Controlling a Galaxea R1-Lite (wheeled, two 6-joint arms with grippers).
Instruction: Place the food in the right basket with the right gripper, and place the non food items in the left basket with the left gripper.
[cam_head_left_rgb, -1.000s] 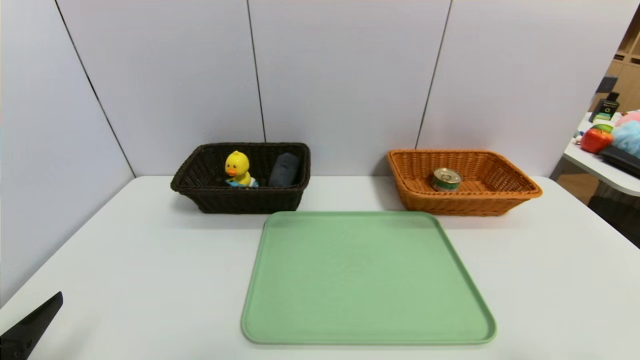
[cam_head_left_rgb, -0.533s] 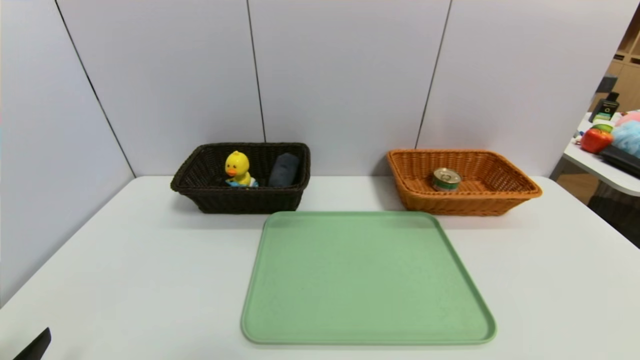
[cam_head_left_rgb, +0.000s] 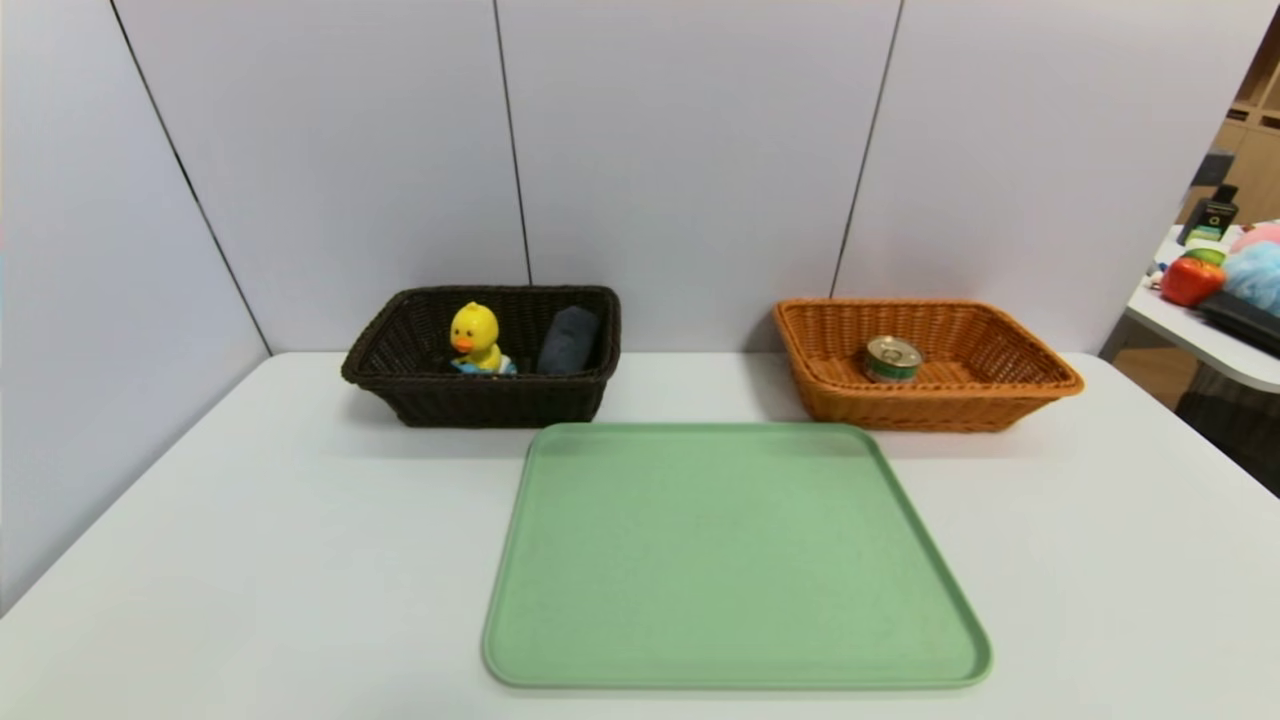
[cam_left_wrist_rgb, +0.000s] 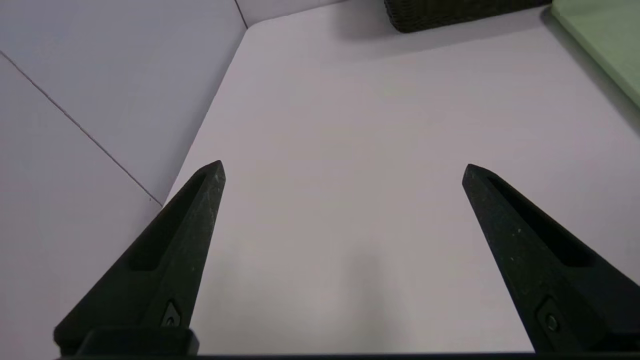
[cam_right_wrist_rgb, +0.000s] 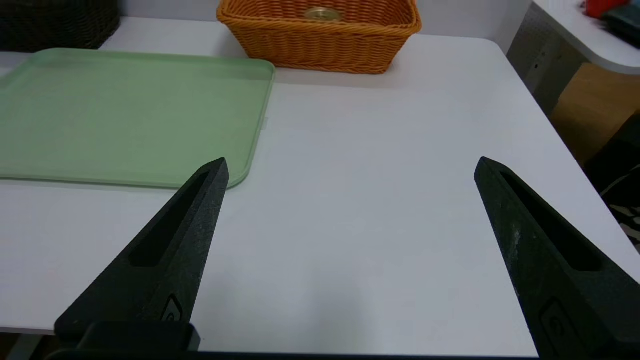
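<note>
The dark brown left basket (cam_head_left_rgb: 400, 345) at the back left holds a yellow duck toy (cam_head_left_rgb: 475, 338) and a dark grey roll (cam_head_left_rgb: 568, 340). The orange right basket (cam_head_left_rgb: 1040, 370) at the back right holds a small tin can (cam_head_left_rgb: 892, 358). Neither gripper shows in the head view. My left gripper (cam_left_wrist_rgb: 342, 167) hangs open over bare table near the left wall, with nothing between its fingers. My right gripper (cam_right_wrist_rgb: 350, 165) is open too, above bare table to the right of the tray, holding nothing.
A flat green tray (cam_head_left_rgb: 735, 560) lies bare in the middle of the white table (cam_head_left_rgb: 250, 520). Wall panels close off the back and left. A second table (cam_head_left_rgb: 1200, 330) with toys stands beyond the right edge.
The left gripper's black fingertip, seen at the head view's lower left corner, has drawn back out of that view. Baskets and their contents have not moved.
</note>
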